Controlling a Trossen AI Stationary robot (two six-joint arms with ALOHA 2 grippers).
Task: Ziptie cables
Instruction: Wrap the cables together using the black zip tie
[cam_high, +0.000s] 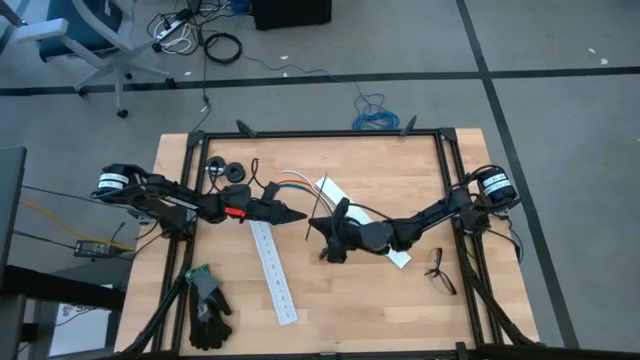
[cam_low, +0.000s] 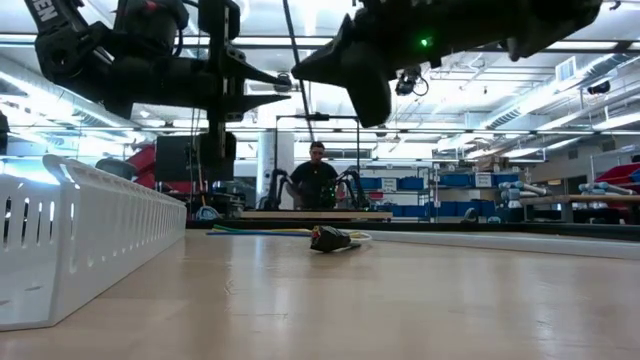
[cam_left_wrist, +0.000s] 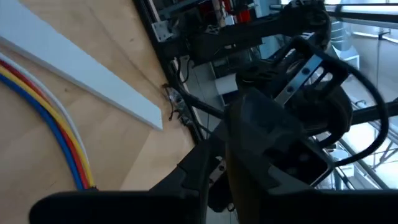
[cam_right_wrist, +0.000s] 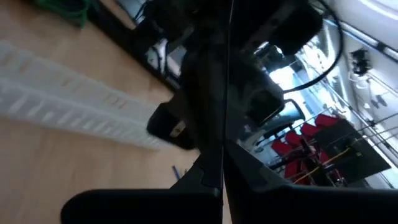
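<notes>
White strip (cam_low: 75, 245) foremost; cables (cam_low: 330, 239) lie beyond.

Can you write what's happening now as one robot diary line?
right end effector: shut on ziptie, raised | left end effector: raised, facing right one | cables: lying on table, not held

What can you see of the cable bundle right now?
The cables are a short bundle of thin insulated wires, white, orange and blue from above, with yellow and red also showing in the left wrist view. They lie flat on the wooden table in a gentle curve toward its far side, loose and unbound. A small dark plug sits at one end. Neither end effector touches them. One end lies near a white slotted strip, contact unclear.
</notes>
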